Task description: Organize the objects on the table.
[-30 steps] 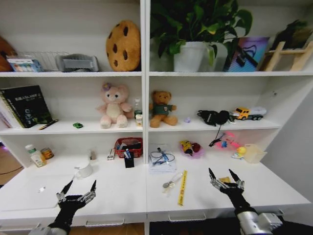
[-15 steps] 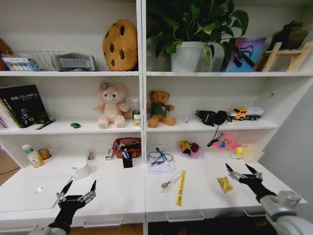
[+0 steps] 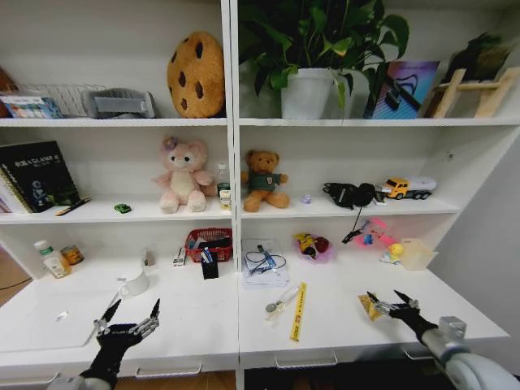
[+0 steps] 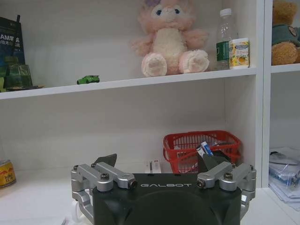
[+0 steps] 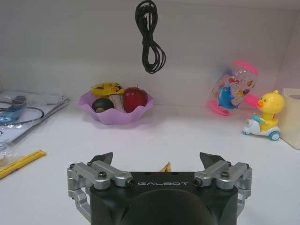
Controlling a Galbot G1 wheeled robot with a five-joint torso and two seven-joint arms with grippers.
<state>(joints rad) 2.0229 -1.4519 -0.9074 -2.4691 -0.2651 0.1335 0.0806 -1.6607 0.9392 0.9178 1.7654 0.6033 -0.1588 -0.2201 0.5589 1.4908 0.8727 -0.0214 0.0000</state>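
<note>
Right gripper [image 3: 392,300] low over the table [image 3: 341,325], fingers spread apart, a small yellow packet [image 3: 370,305] on the table below the fingers. Left gripper [image 3: 130,313] parked above the near-left edge, likewise splayed. Green toy car [image 3: 123,209] up on the shelf, well apart.

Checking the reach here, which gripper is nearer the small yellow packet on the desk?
Right. The right gripper is close above the yellow packet; the left gripper hovers far across the desk.
</note>
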